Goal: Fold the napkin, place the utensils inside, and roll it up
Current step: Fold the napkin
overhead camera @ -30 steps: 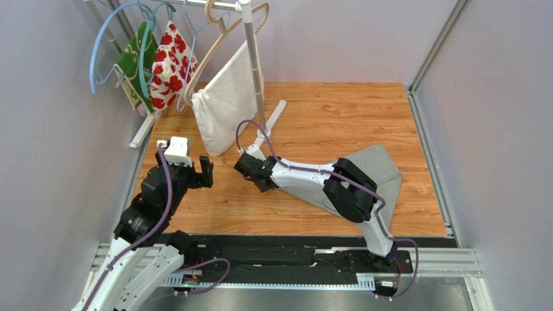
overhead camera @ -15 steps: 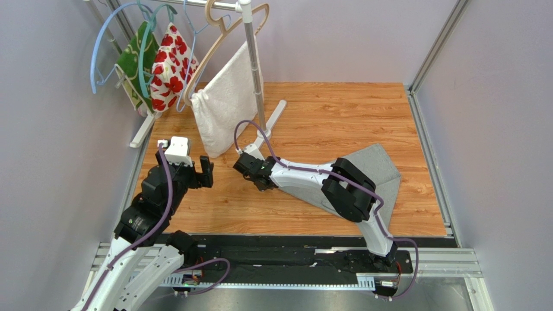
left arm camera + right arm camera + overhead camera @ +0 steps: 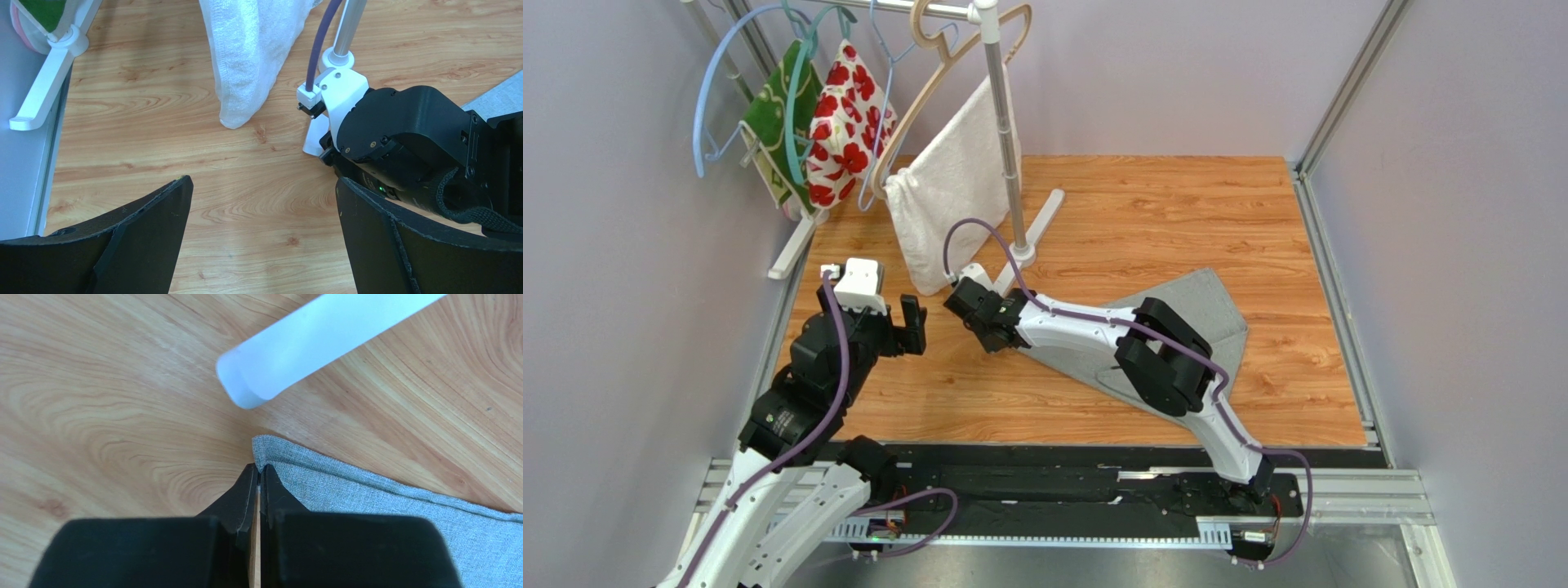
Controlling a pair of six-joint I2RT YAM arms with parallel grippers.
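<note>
wood-grain tabletop, pale lilac walls, metal garment rack

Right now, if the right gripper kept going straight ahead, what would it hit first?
Probably the rack's white foot, just beyond the right gripper, shut on the napkin corner; height is unclear, so it might pass over.

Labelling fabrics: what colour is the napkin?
The napkin is plain grey, unpatterned; best seen from the right wrist.

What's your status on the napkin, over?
Left gripper open, holding nothing. Right gripper fingers shut on napkin corner. Rack foot just past that corner. Utensil not in view.
</note>
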